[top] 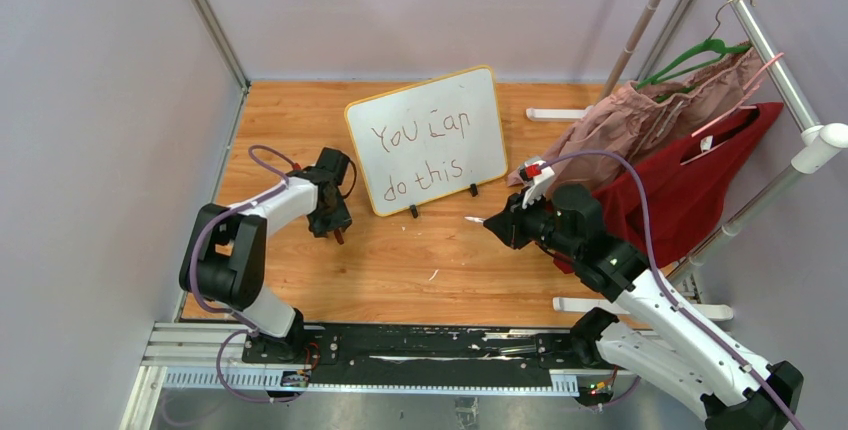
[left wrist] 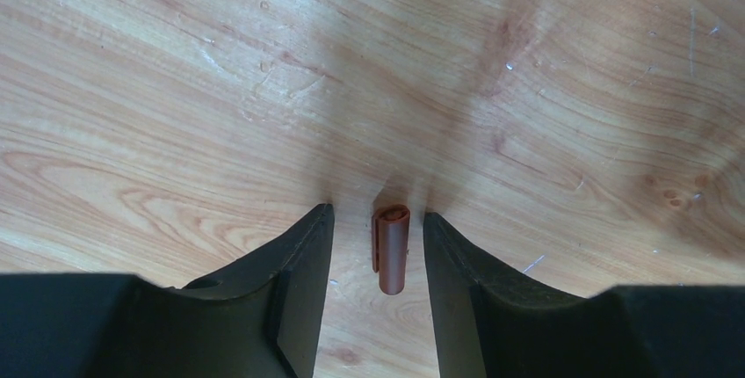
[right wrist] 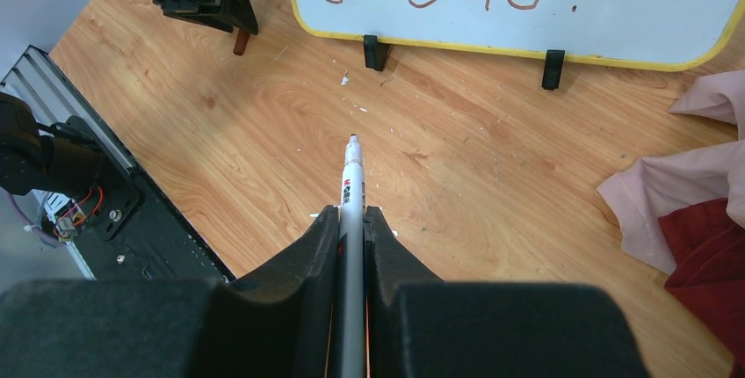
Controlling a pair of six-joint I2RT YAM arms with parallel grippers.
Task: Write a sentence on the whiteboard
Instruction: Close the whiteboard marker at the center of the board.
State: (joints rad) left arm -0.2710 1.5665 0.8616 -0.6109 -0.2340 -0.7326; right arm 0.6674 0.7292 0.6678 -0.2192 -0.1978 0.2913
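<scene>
The whiteboard [top: 427,142], a white rectangle with rounded corners and a thin yellow frame, stands on its long edge on two small black feet [top: 413,211] toward the far edge of the wooden table [top: 300,130], near its middle. Its left end is angled nearer. The sentence [top: 418,157], in reddish-brown ink, reads "You can" above "do this."

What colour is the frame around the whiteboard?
Yellow, edging the whiteboard; it shows best in the right wrist view.
</scene>
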